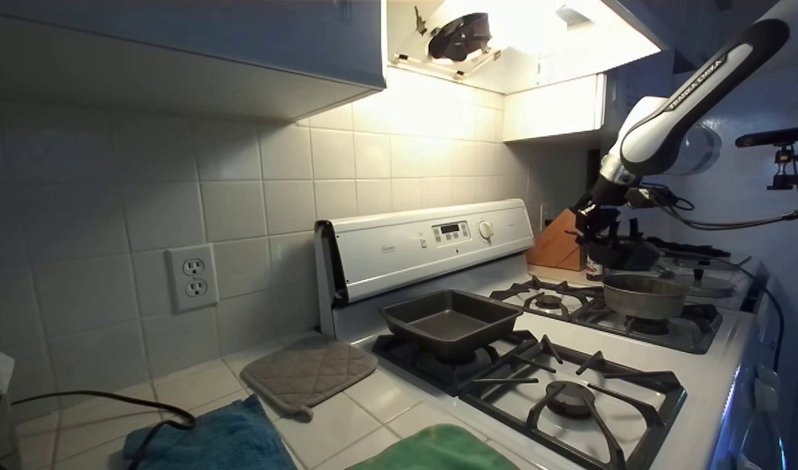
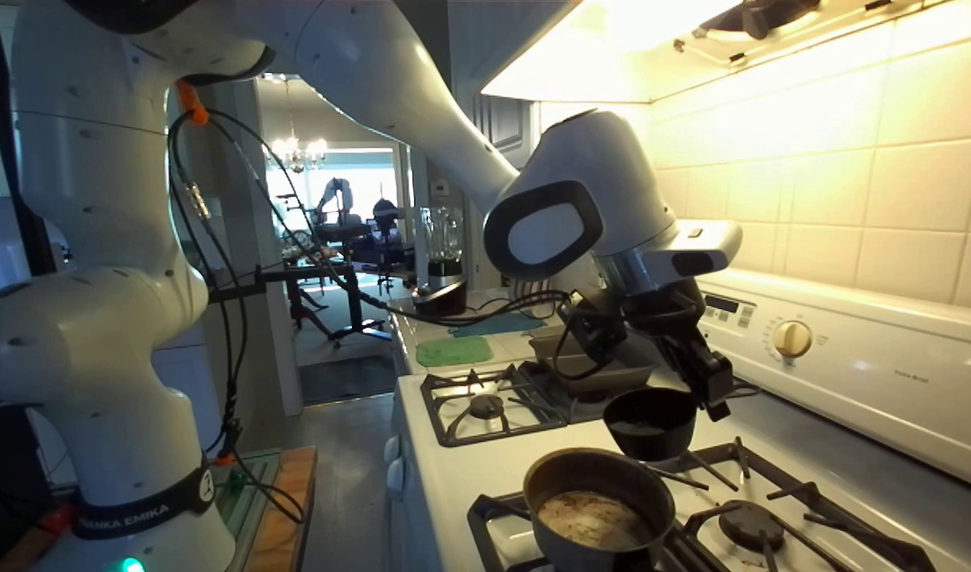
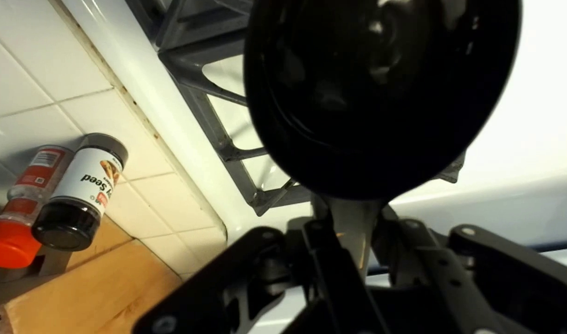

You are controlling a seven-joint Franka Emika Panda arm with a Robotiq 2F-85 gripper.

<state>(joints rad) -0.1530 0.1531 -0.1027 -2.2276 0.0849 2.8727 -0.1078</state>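
Hanging over the stove surface (image 2: 446, 477), just beyond the pot (image 2: 585, 474) in an exterior view, the pan (image 2: 651, 441) has its handle (image 3: 354, 225) pinched between the jaws. It looks stiff, fairly light and slick; I'd take it only by that handle.

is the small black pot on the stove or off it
Off: the black pot hangs in the air, its handle between the fingers, with the burner grate below in the wrist view.
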